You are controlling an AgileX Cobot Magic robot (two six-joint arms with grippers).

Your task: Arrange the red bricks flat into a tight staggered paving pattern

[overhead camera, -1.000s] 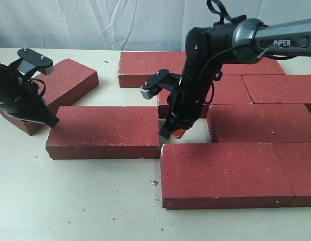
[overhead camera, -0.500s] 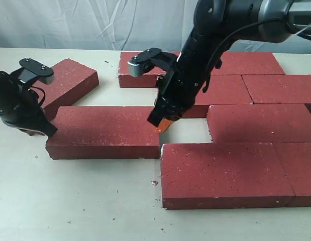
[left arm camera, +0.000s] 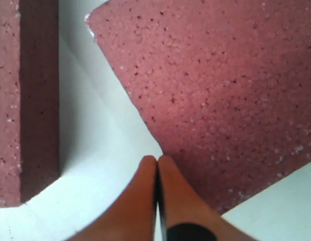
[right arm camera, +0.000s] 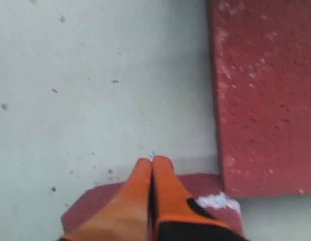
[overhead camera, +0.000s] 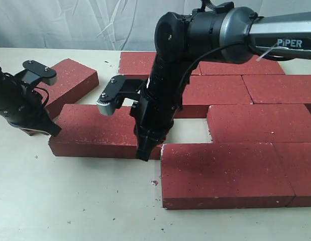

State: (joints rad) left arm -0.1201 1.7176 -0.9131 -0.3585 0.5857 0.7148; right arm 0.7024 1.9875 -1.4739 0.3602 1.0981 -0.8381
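Observation:
Several red bricks lie flat. Packed rows fill the right side, among them a back brick [overhead camera: 145,63], a middle one [overhead camera: 261,123] and a big front one [overhead camera: 225,173]. A loose brick [overhead camera: 95,131] lies just left of the front one. An angled brick [overhead camera: 67,80] sits at the far left. My right gripper [overhead camera: 144,154] reaches across and stands shut and empty at the loose brick's front right corner, where the big front brick's chipped white corner [right arm camera: 218,201] shows beside the tips [right arm camera: 152,159]. My left gripper [left arm camera: 156,159] is shut and empty by the angled brick [left arm camera: 220,90], at the loose brick's left end [overhead camera: 50,131].
The pale table [overhead camera: 75,201] carries small red crumbs [overhead camera: 154,183] in front of the bricks. A gap of bare table [overhead camera: 193,131] remains between the middle rows. A white cloth backdrop [overhead camera: 95,22] hangs behind. The right arm's bulk [overhead camera: 165,90] hides part of the middle bricks.
My right gripper has swung out of the gap between the rows, left and forward to the loose brick's front right corner. The loose brick's left end has shifted slightly right.

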